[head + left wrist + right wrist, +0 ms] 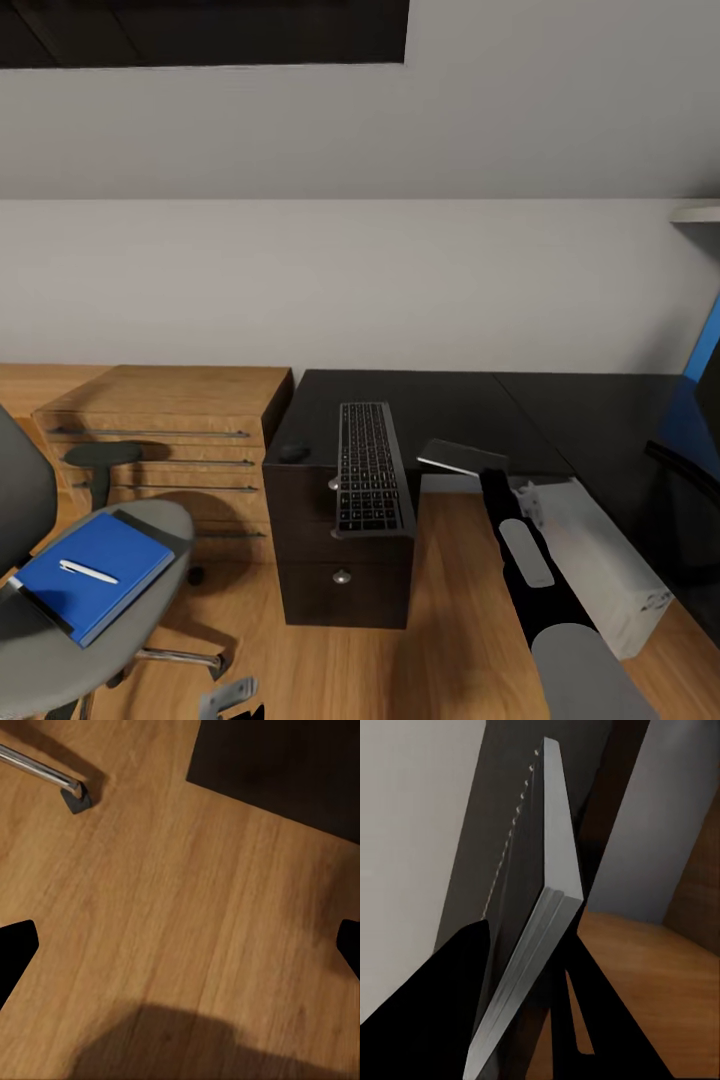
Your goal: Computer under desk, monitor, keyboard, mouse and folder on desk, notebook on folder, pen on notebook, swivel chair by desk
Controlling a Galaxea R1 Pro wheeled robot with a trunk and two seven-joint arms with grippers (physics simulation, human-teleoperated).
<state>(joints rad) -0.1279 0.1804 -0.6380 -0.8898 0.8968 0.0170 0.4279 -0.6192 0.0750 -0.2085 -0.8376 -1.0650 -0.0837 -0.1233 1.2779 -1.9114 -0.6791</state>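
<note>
Right gripper (478,468) is clamped on the notebook (462,456), holding it by one edge just off the front of the desk (450,400); in the right wrist view the notebook (536,922) sits edge-on between the fingers (450,982), pale page edges showing, so the grip looks like a pinch across the cover. Held clear of the surface, probably because its base is not laid yet: the folder (95,575) lies on the chair (60,640) seat with the pen (88,571) resting on top of it. Keyboard (370,480) is on the desk's left end but overhangs the front edge above the drawers. Mouse (293,452) sits just beside it at the near left corner. Computer (600,560) lies on the floor by the desk's front edge, right of the arm. Left gripper (180,945) hangs low over bare floor (187,885) with jaws spread wide, nothing between them; a chair castor (77,799) is near. Judgement: the folder must reach the desk first, then notebook, then pen.
</note>
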